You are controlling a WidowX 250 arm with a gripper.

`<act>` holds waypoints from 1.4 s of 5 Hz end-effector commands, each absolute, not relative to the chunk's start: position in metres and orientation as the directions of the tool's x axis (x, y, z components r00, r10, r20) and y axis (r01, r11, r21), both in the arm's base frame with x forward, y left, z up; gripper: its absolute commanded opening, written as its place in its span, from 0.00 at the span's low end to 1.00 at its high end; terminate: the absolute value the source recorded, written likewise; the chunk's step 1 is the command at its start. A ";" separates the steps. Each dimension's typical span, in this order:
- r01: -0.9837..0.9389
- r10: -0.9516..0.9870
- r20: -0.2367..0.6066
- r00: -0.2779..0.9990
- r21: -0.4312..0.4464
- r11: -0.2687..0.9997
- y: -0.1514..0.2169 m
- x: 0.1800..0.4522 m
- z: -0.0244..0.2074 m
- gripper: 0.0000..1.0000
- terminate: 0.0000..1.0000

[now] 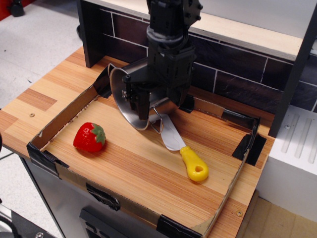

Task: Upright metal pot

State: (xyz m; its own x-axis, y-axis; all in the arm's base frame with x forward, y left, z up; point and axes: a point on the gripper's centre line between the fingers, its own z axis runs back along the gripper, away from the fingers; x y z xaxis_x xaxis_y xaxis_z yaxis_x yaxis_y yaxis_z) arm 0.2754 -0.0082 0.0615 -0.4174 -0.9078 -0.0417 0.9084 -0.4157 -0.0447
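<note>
One view only. Pot (130, 101) sits at 12 o'clock on the board (143, 168), tipped on its side, mouth facing 9 o'clock, not upright. Gripper (141, 96) is at its rim, one finger inside; whether it pinches the wall I cannot tell. Task judged barely begun: turning and setting down remain. Strawberry (89, 137) at 9 o'clock, spatula (181, 148) just beside the pot.

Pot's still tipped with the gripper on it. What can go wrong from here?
1. The gripper sits at the rim of the metal pot, which is shiny and still tilted on its side; it may slip and roll instead of standing up.
2. The spatula blade lies right under the pot's lower handle, so the pot could land on it and wobble.
3. The cardboard wall close behind limits swing room.
</note>
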 end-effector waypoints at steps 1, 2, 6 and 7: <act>0.924 -0.922 -0.058 -0.382 -0.051 -0.380 -0.003 0.284 0.053 1.00 0.00; 0.931 -0.929 -0.066 -0.364 -0.042 -0.362 0.001 0.288 0.050 1.00 0.00; 0.922 -0.941 -0.061 -0.334 -0.230 -0.312 0.017 0.289 0.075 0.00 0.00; 0.916 -0.957 -0.107 -0.270 -0.335 -0.221 0.019 0.287 0.086 0.00 0.00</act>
